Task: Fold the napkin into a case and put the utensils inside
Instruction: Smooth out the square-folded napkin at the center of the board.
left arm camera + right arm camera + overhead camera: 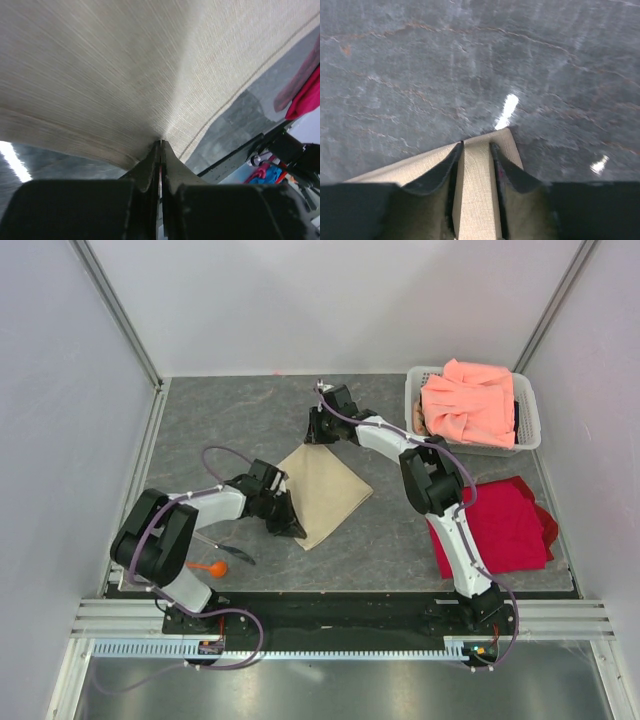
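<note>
The beige napkin (325, 490) lies as a diamond on the grey table. My left gripper (290, 524) is shut on its near-left edge; in the left wrist view the jaws (161, 145) are pressed together on the cloth (125, 65), which spreads away above them. My right gripper (318, 430) is at the napkin's far corner; in the right wrist view its fingers (476, 145) stand narrowly apart with a strip of the cloth (477, 190) showing between them. The orange spoon (212, 567) and the thin dark utensil (228, 552) lie near the left arm's base.
A white basket (412, 400) at the back right holds a salmon-pink cloth (470, 400). A bright red cloth (505, 525) lies at the right, beside the right arm; it also shows in the left wrist view (307, 95). White walls enclose the table.
</note>
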You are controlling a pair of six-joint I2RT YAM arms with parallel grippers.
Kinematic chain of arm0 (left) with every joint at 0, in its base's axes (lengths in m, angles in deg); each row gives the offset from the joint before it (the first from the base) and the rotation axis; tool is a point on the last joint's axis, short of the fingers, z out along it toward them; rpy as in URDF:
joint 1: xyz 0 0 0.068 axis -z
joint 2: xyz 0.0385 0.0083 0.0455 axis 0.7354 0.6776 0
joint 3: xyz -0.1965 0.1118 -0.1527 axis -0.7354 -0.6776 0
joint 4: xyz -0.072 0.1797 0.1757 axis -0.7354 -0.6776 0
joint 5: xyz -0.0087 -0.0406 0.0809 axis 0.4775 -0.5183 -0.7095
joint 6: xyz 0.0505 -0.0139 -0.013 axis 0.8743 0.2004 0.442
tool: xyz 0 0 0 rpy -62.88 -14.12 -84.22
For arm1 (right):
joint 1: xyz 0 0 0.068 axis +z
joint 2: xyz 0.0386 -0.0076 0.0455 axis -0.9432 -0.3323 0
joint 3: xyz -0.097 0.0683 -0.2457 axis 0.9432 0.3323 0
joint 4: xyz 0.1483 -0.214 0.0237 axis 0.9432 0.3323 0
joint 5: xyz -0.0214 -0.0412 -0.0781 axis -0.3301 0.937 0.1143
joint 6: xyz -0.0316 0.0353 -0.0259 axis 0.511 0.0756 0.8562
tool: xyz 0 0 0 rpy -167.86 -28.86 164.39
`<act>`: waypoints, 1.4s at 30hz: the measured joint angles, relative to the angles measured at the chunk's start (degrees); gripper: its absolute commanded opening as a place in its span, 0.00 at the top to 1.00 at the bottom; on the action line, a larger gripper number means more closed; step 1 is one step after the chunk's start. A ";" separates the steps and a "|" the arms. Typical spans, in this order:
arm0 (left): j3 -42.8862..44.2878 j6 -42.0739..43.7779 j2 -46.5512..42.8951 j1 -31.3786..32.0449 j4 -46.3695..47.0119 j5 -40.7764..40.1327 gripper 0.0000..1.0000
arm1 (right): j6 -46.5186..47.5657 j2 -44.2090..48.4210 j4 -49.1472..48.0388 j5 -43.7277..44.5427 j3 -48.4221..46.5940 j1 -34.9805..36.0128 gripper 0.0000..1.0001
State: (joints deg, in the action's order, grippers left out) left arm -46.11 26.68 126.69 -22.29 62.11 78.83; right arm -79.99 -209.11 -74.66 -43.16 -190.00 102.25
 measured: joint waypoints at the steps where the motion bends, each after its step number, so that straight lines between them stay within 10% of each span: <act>1: 0.13 -0.57 0.00 1.05 0.04 0.15 0.85 | -0.31 0.35 0.79 0.63 -0.20 -0.11 0.54; 9: 3.85 -3.56 -4.09 4.33 -0.28 1.70 0.84 | -0.83 17.81 10.32 6.38 13.86 -3.56 0.34; 20: 19.76 1.99 5.35 -9.70 -5.73 -2.14 0.97 | -1.51 38.66 7.58 3.89 42.71 -3.30 0.86; 32: 21.75 7.50 12.46 -16.65 -11.54 -10.62 0.98 | -2.08 38.03 -0.37 4.22 53.22 -2.91 0.92; 42: 6.78 5.05 1.84 -11.96 -7.41 -8.90 0.97 | 0.33 32.26 -2.64 12.04 46.97 -3.28 0.90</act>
State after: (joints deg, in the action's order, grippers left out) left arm -39.33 31.73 128.53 -34.24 54.70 69.94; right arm -79.66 -176.85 -77.31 -31.12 -143.03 98.98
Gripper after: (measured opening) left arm 0.026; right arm 0.100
